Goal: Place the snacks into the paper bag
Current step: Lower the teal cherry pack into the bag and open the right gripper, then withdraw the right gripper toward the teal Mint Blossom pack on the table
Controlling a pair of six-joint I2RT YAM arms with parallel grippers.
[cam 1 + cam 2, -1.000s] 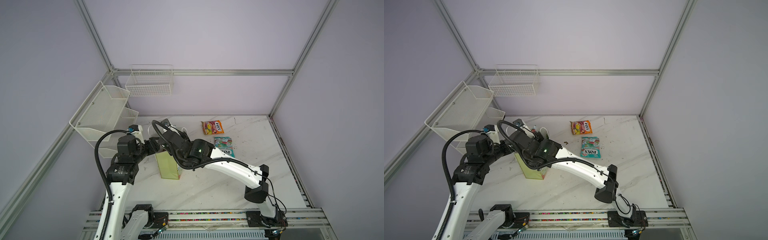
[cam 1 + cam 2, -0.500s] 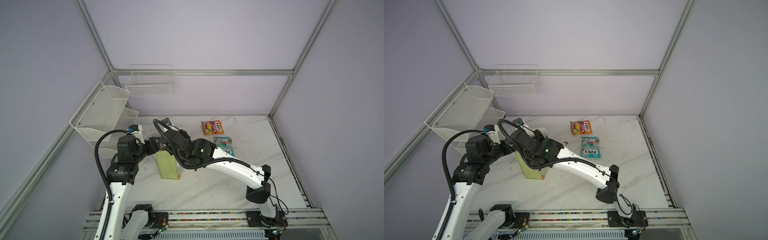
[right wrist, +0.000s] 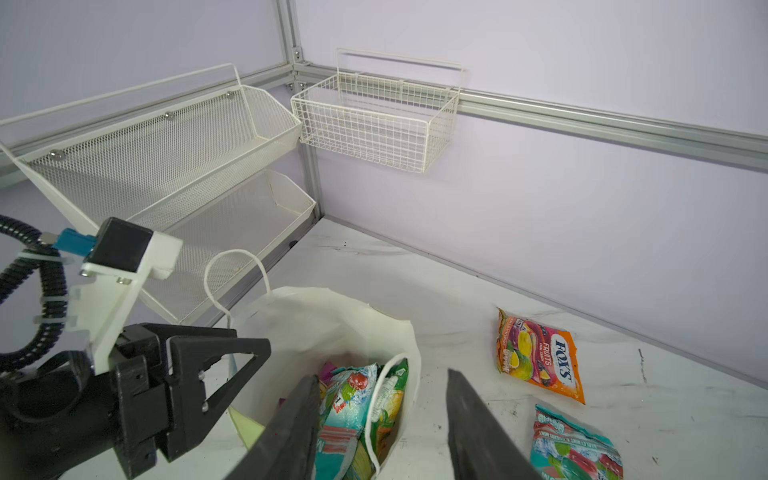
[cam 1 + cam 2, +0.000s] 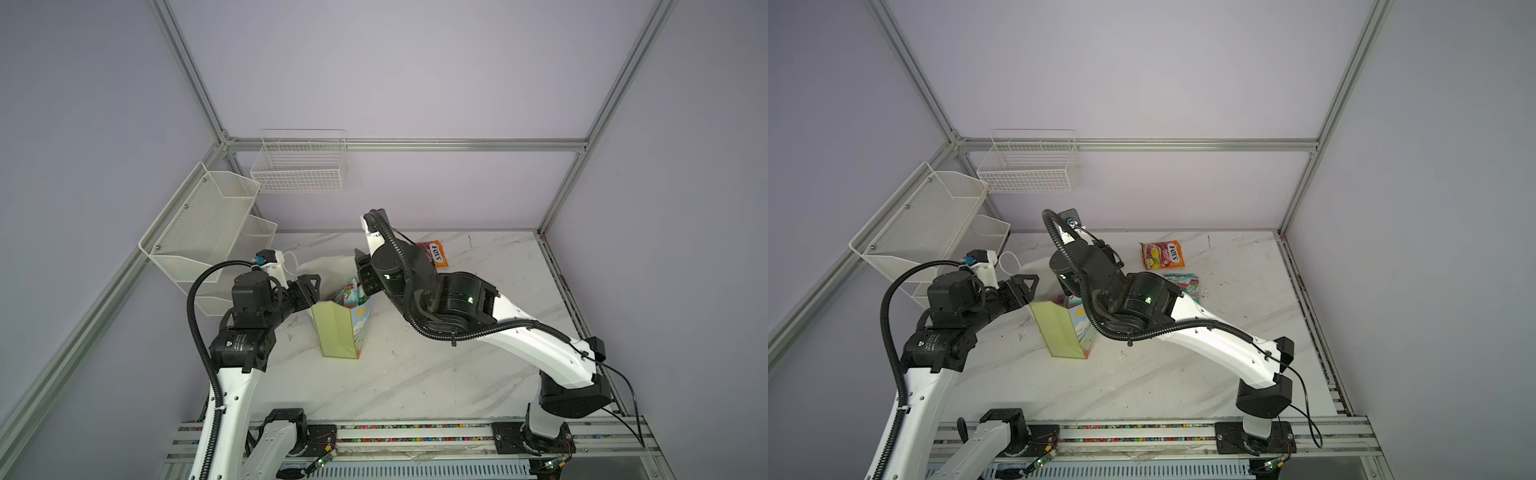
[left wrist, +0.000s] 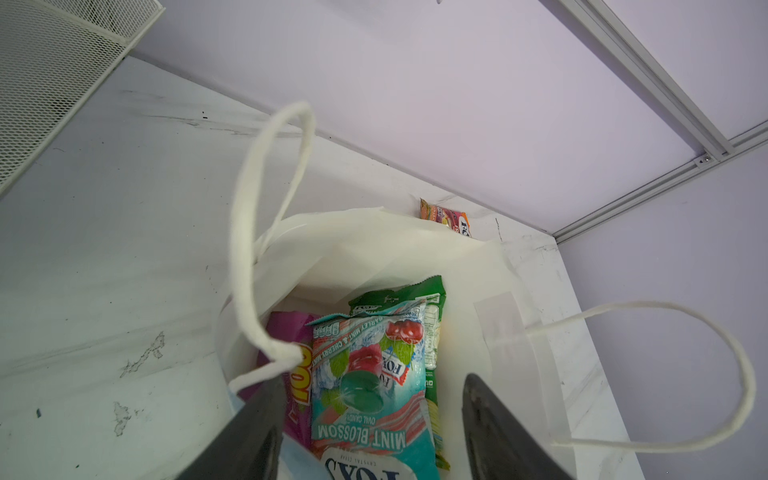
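Paper gift bag (image 4: 336,332), tall, with pale yellow-green sides, a blue sky print and white cord handles (image 5: 249,232), is standing upright on the white marble-look tabletop (image 4: 415,374), right of the white mesh wall shelves (image 4: 199,232). At its left rim the left gripper (image 5: 372,380) is hovering with black fingers (image 5: 249,428) spread wide and nothing pinched between them; whether a finger is touching the paper cannot be told. Inside the bag three crinkly plastic snacks are standing on end, packed together: a magenta-purple packet (image 5: 282,328), a teal "FOX'S" Mint Blossom packet (image 5: 374,415) and a green packet (image 5: 399,291). Over the bag's right rim the right gripper (image 3: 382,376) is hanging, its fingers likewise parted and empty, one cord handle looping beneath the gap. Further right, outside the bag and apart from both grippers, an orange "FOX'S" packet (image 4: 1163,254) and a second teal packet (image 4: 1183,282) are lying flat on the tabletop, just beside each other.
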